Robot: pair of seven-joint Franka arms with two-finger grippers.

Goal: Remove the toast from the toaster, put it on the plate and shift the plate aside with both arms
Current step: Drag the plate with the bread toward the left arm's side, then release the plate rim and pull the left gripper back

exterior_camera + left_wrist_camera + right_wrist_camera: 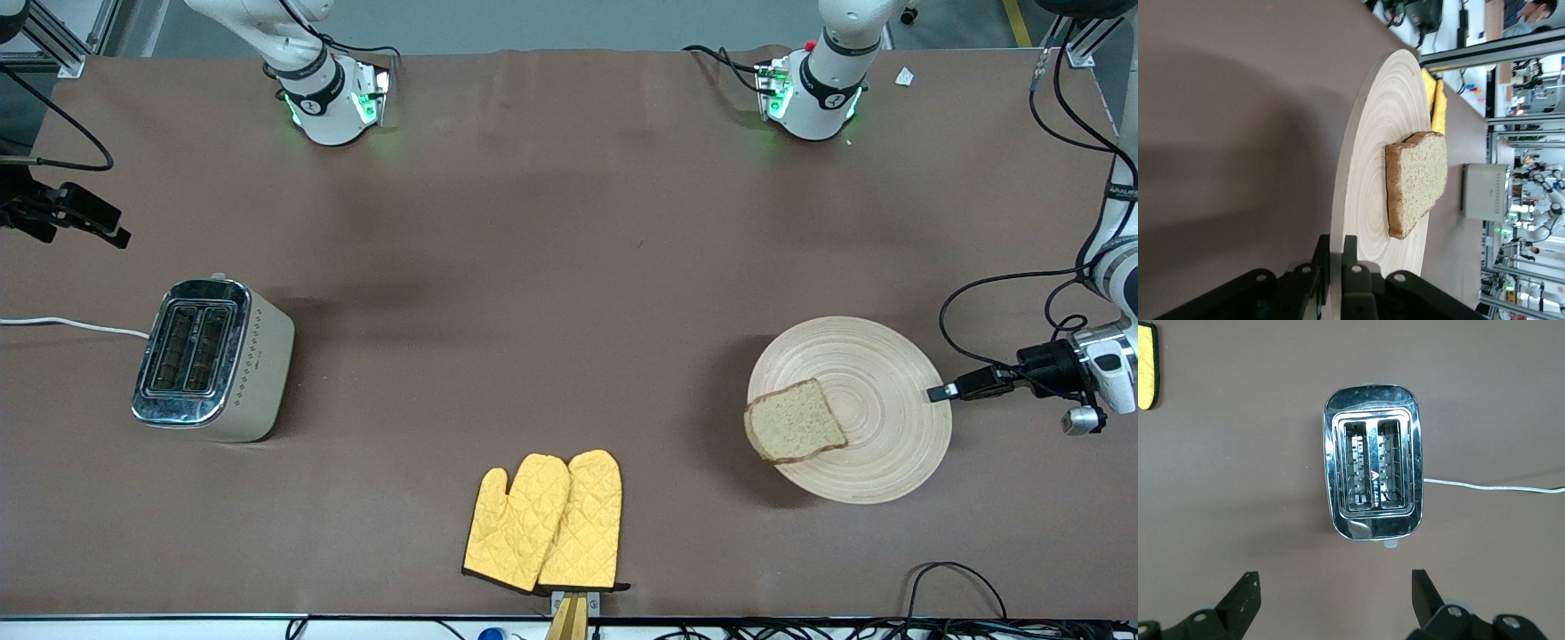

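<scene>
- Black jaws of the left gripper (935,392) are pressed together on the rim of the plate (876,373), gripping it at the edge that faces the left arm's end of the table; the left wrist view shows the fingers (1350,270) pinching the thin wooden rim.
- Pale wood with ring grain, the plate appears tipped in the front view, casting a dark shadow on the table on the side away from the gripper.
- Brown-crusted pale toast (795,421) lies on the plate, at the rim farthest from the left gripper, its crust overhanging that rim slightly.
- Black fingers of the right gripper (1335,600) stand wide apart and hold nothing; the gripper hangs above the table by the toaster (212,358), whose two slots (1374,463) it looks down on. In the front view this gripper shows only as a dark shape at the table's edge at the right arm's end.
- Chrome-topped and cream-sided, the toaster stands near the right arm's end of the table, a white cord (62,324) running from it toward that edge.
- Yellow quilted oven mitts (545,522) lie side by side at the table's edge nearest the front camera, about midway along it, well apart from both toaster and plate.
- Brown covering spreads over the whole table (551,222).
</scene>
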